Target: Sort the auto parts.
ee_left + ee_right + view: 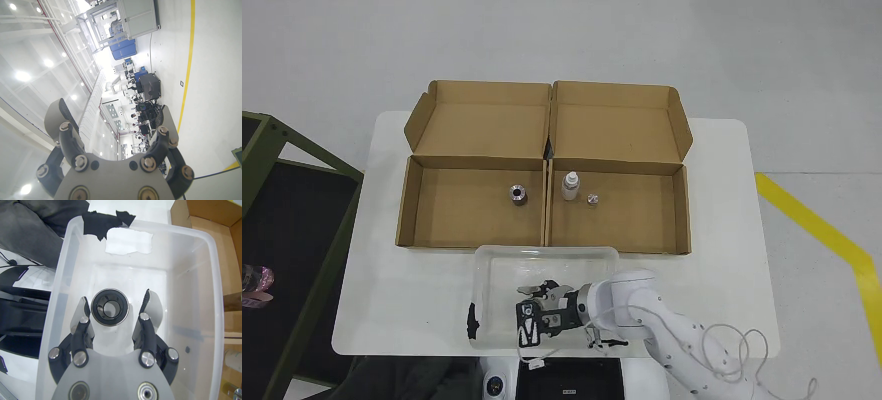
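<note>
Bearing pick from bin
Right end effector spread apart, straddling bearing, bore upright, just beside one finger.

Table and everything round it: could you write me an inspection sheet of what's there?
Surface: white table, bare parts clean.
Job's things: bearing in the clear bin; metal ring in one cardboard box; white bottle-like part and small metal part in the neighbouring box.
Clutter: torn black tape and white paper on the bin's wall.
Grippers: right gripper open astride the bearing; left gripper open, empty, pointing away at the hall.
Cables: thin white cable by the right arm.
Surroundings: yellow floor line; green rack.
</note>
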